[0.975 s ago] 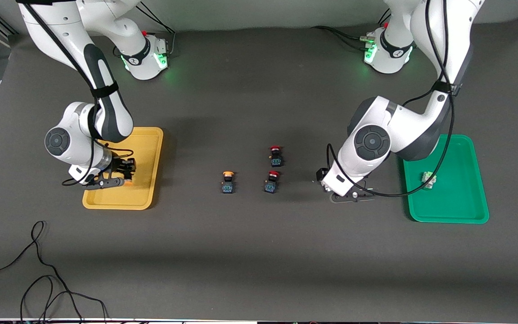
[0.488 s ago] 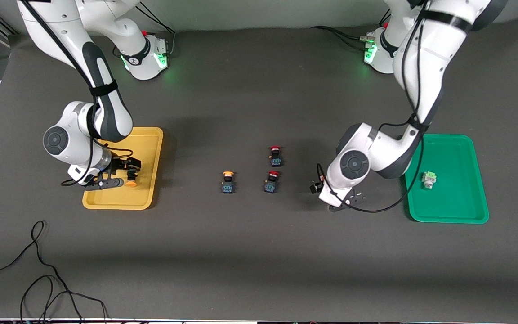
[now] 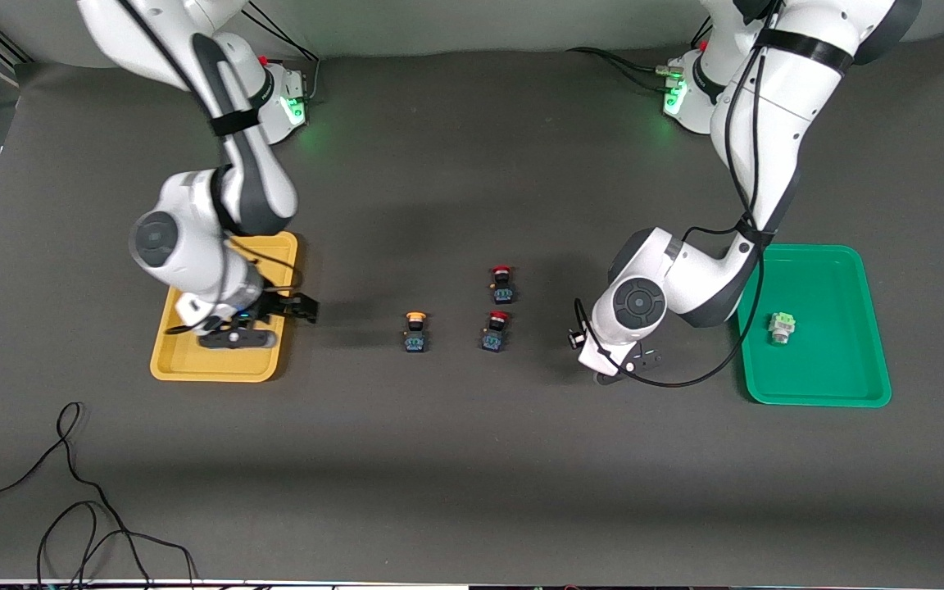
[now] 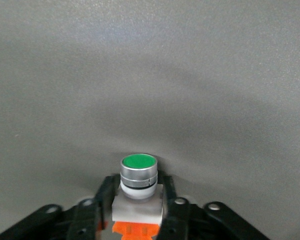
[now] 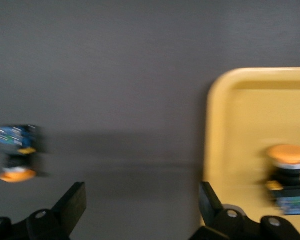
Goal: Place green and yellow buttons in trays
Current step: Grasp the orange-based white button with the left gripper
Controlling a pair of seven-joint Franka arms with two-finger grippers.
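Observation:
My left gripper [image 4: 138, 184] is shut on a green button [image 4: 138, 169] with a round green cap, white body and orange base, low at the table between the red-capped switches and the green tray [image 3: 841, 385]. A second green button [image 3: 782, 328] lies in that tray. My right gripper [image 5: 141, 195] is open and holds nothing, over the yellow tray's [image 3: 185, 365] rim on the side toward the table's middle. One yellow button [image 5: 288, 172] lies on its side in the yellow tray. Another yellow button [image 3: 415, 332] sits on the mat near the middle.
Two black switches with red caps [image 3: 501, 284] [image 3: 496, 330] lie on their sides on the mat beside the loose yellow button, toward the left arm's end. A black cable [image 3: 79, 508] loops on the mat near the front camera at the right arm's end.
My right gripper let go of a yellow button in the yellow tray, opened and swung toward the table's middle. My left gripper shut on the green button.

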